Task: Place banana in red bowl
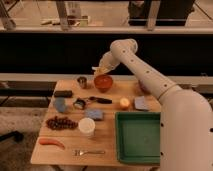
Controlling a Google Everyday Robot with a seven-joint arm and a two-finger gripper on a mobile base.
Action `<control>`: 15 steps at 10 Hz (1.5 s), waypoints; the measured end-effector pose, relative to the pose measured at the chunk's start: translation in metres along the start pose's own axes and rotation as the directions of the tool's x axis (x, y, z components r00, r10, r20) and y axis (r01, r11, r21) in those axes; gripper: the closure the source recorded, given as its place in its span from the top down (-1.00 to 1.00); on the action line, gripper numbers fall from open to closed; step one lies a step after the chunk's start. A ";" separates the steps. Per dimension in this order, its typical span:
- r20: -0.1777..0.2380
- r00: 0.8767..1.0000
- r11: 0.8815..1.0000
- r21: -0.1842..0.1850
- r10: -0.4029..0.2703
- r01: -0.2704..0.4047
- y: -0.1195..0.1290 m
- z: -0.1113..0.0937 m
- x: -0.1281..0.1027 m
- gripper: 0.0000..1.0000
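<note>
The red bowl (103,82) stands at the back middle of the wooden table (107,135). My gripper (102,68) hangs just above the bowl's back rim, reached in from the right. It is shut on the banana (98,70), a small pale yellow piece that sticks out to the left below the fingers. The banana is in the air over the bowl and is not touching it.
A metal cup (81,81) stands left of the bowl. A round yellow fruit (124,103) and a blue sponge (141,103) lie to the right. A green tray (137,137) fills the front right. Grapes (61,122), a white cup (86,126), a carrot (51,142) and a fork (90,152) lie front left.
</note>
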 end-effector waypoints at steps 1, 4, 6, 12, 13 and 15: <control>0.006 1.000 1.000 -0.003 -0.010 0.010 -0.001 0.004 -0.002 -1.00; 0.020 0.999 0.999 -0.024 -0.036 0.036 0.000 0.016 -0.006 -1.00; 0.024 0.998 0.997 -0.047 -0.056 0.057 0.004 0.023 -0.009 -0.95; 0.018 0.996 0.990 -0.110 -0.092 0.094 0.011 0.032 -0.021 0.21; 0.017 0.995 0.989 -0.114 -0.095 0.097 0.012 0.033 -0.022 0.40; 0.008 0.996 0.988 -0.125 -0.092 0.092 0.013 0.035 -0.019 0.60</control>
